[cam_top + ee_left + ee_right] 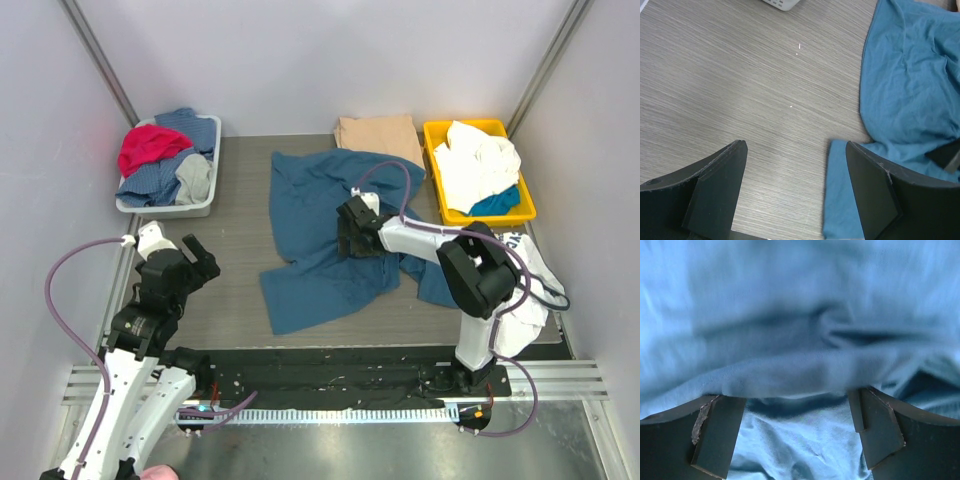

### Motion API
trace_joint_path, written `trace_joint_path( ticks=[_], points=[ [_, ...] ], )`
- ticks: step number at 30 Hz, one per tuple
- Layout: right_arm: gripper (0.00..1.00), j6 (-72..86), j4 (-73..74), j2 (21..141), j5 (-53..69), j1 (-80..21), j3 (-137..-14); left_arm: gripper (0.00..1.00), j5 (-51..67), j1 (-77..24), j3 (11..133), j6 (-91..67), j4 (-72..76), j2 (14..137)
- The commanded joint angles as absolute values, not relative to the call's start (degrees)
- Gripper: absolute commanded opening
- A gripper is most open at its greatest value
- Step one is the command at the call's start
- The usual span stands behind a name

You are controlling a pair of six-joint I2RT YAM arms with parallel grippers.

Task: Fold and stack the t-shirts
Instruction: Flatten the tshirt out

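While the overhead view takes in the whole table (240, 200), it shows the dark teal-blue t-shirt (320, 225) lying crumpled and unfolded at the middle. The tan t-shirt (378, 135) sits folded in a rectangle just beyond it at the far edge. This view also shows the grey bin (214, 150) at far left and the yellow bin (478, 127) at far right, both heaped with mixed clothes.

The left wrist view adds that the left gripper (795, 170) stands spread over bare tabletop with nothing between its fingers. The teal shirt's left edge (910, 90) lies just to its right, and a corner of the grey bin (782, 4) is cut off at the top.

From above, the right gripper (352, 240) points down into the shirt's middle, its fingertips hard to make out. Its own camera shows the jaws wide apart with a blurred fold of teal cloth (800, 340) bulging across them. Whether the pads touch the cloth cannot be told.
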State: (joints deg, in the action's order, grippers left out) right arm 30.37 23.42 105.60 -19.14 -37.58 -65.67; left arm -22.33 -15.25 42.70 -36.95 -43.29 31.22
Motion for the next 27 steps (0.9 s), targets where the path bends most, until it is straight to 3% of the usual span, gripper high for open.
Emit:
trace_joint_path(
  ticks=[1, 8, 12, 19, 27],
  points=[
    [0.90, 25.8, 22.1, 112.0, -22.4, -32.9, -71.9, 0.85, -22.9, -15.2, 43.1, -35.8, -43.1, 30.8],
    [0.90, 18.0, 22.3, 123.6, -25.4, -28.2, -87.7, 0.85, -22.2, -15.1, 44.3, -35.8, -43.2, 31.6],
    [0.92, 14.7, 23.4, 121.1, -24.2, -28.0, -93.7, 0.85, -22.0, -15.1, 45.2, -35.4, -43.6, 31.6],
    [0.92, 16.2, 22.7, 104.5, -19.5, -32.1, -86.5, 0.85, -21.5, -15.1, 44.9, -36.2, -42.9, 30.3],
    [0.92, 22.7, 26.0, 96.5, -20.0, -47.3, -76.5, 0.85, -20.3, -15.1, 44.4, -36.6, -41.5, 30.5]
  ],
)
